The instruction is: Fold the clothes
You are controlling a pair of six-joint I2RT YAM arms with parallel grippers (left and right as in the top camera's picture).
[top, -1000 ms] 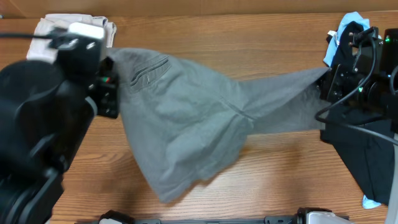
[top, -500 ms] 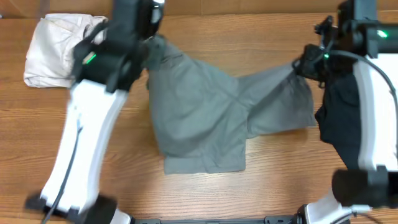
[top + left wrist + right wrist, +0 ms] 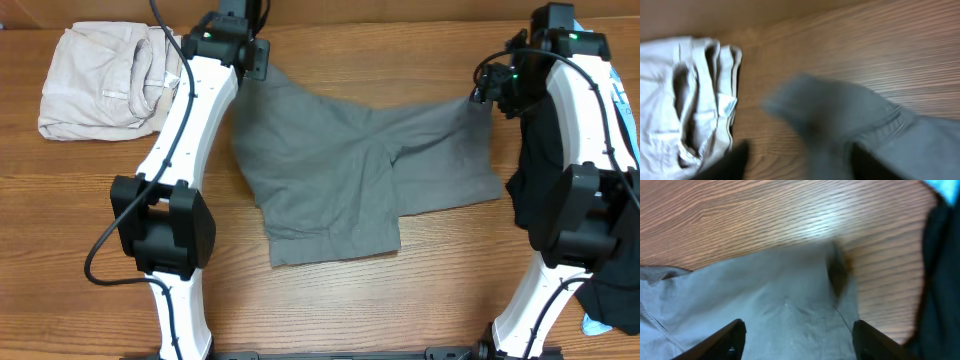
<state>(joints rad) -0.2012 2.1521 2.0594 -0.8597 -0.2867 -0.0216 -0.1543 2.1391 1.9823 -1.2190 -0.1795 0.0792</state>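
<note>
The grey clothes (image 3: 330, 170) lie spread on the wooden table (image 3: 90, 200), one leg toward the front and one toward the right. My left gripper (image 3: 255, 68) hovers over their back-left corner. In the left wrist view it (image 3: 800, 170) stands open, with a blurred grey corner of the clothes (image 3: 830, 110) between its dark fingers (image 3: 735, 162). My right gripper (image 3: 487, 92) is at the back-right corner. It (image 3: 797, 340) is open just above the grey cloth (image 3: 780, 295), holding nothing.
A pale beige folded garment (image 3: 105, 80) lies at the back left, close to the left gripper (image 3: 685, 105). A black garment (image 3: 545, 160) with light-blue cloth (image 3: 598, 325) lies along the right edge, beside the right gripper (image 3: 942, 270).
Both grippers held the grey clothes stretched above the table, then lowered them toward the back. Now the clothes' back corners are still in the air and both jaws have opened.
</note>
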